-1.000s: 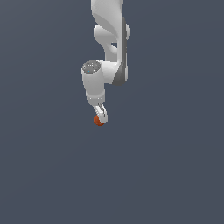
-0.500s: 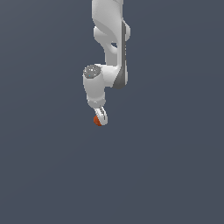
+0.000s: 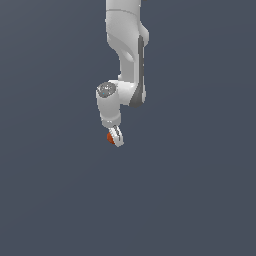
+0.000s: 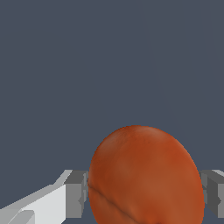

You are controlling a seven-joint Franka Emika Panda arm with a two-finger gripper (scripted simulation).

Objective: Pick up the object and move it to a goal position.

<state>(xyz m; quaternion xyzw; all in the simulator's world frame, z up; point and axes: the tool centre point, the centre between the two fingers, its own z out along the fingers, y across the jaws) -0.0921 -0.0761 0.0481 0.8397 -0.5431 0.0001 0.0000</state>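
Note:
The orange-red ball sits between the fingers of my gripper at the end of the white arm, in the middle of the exterior view. In the wrist view the ball looks large and fills the gap between the two grey finger pads, which stand open on both its sides. The gripper is still open around the ball. The fingers partly hide the ball in the exterior view.
The white arm comes down from the top of the exterior view. Around it there is only a plain dark grey-blue background. No goal marker shows.
The gripper has moved slightly down in the exterior view. The ball is not gripped yet.

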